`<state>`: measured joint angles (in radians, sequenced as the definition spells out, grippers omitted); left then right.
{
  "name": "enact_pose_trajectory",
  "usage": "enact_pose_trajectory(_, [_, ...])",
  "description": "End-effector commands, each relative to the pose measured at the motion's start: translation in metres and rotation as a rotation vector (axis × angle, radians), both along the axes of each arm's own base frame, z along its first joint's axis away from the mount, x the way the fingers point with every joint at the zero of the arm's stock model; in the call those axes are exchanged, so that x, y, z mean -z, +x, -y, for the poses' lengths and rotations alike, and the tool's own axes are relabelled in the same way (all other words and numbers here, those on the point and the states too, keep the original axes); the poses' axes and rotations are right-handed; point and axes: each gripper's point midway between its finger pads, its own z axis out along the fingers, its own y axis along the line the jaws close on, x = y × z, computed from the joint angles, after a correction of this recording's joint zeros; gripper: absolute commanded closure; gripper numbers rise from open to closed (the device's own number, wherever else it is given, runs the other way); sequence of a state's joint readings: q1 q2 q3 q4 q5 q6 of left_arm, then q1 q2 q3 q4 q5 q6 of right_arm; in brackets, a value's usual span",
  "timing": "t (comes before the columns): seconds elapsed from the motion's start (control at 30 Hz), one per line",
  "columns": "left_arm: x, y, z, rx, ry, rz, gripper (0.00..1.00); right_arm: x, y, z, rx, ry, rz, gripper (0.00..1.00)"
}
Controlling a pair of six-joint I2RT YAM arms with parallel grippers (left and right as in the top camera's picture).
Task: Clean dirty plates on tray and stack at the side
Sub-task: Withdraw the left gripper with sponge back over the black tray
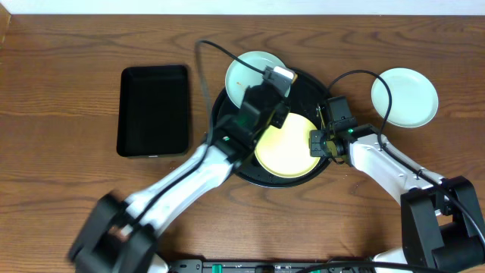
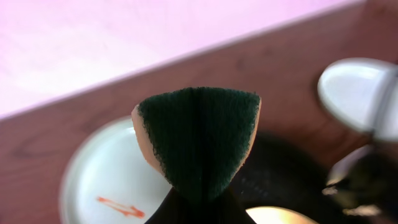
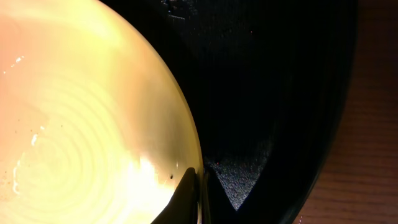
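My left gripper (image 2: 198, 210) is clamped on a folded sponge (image 2: 199, 137). My right gripper (image 3: 199, 194) pinches the right rim of the yellow plate (image 3: 81, 124).

Overhead, the left arm (image 1: 189, 178) hides from you part of the yellow plate (image 1: 292, 152), an edge of the mint plate (image 1: 246, 72) and much of the black tray (image 1: 307, 87). In the left wrist view, everything behind the sponge (image 2: 199, 137) is blurred, and the bottom edge cuts off the left gripper (image 2: 199, 213). In the right wrist view, the yellow plate runs off the top and left edges; only the tips of the right gripper (image 3: 200, 193) show.
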<state>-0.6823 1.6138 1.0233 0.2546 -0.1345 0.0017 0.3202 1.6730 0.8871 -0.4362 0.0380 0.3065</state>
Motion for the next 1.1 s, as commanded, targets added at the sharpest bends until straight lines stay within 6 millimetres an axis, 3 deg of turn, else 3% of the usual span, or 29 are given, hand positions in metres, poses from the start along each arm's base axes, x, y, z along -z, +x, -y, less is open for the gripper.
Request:
enact_pose_trajectory(0.0, [-0.052,-0.014,-0.025,-0.028,-0.023,0.057,0.92,0.012,-0.009,-0.003,0.001,0.020,-0.050,0.99])
enact_pose_trajectory(0.1, [-0.063,-0.026,-0.058,-0.075,-0.004,0.016,0.92,0.003,-0.005,-0.004,-0.010,0.021,-0.035,0.99])
enact_pose_trajectory(0.23, [-0.063,-0.034,-0.114,-0.215,-0.030,-0.081,0.92,-0.030,0.005,-0.004,-0.003,0.020,0.022,0.99])
enact_pose_trajectory(0.27, [-0.060,-0.036,-0.144,-0.301,-0.049,-0.128,0.92,-0.054,0.013,0.000,0.011,0.000,0.083,0.99])
enact_pose_trajectory(0.33, [-0.056,-0.039,-0.171,-0.377,-0.058,-0.168,0.92,-0.080,0.020,0.006,0.031,-0.022,0.156,0.99])
enact_pose_trajectory(0.53, [-0.036,-0.049,-0.233,-0.556,-0.060,-0.285,0.92,-0.150,0.034,0.023,0.023,-0.097,0.383,0.99])
enact_pose_trajectory(0.7, [-0.017,-0.054,-0.249,-0.551,-0.137,-0.406,0.92,-0.188,0.040,0.037,-0.013,-0.292,0.532,0.99])
enact_pose_trajectory(0.8, [-0.008,-0.053,-0.253,-0.516,-0.214,-0.475,0.92,-0.200,0.040,0.032,-0.032,-0.406,0.583,0.99])
enact_pose_trajectory(0.93, [0.004,-0.050,-0.266,-0.518,-0.284,-0.536,0.92,-0.206,0.040,0.004,-0.126,-0.469,0.633,0.99])
enact_pose_trajectory(1.03, [0.018,-0.050,-0.277,-0.538,-0.314,-0.595,0.92,-0.202,0.042,0.002,-0.089,-0.479,0.636,0.98])
enact_pose_trajectory(1.07, [0.022,-0.051,-0.279,-0.547,-0.313,-0.611,0.92,-0.197,0.043,0.002,-0.082,-0.455,0.622,0.90])
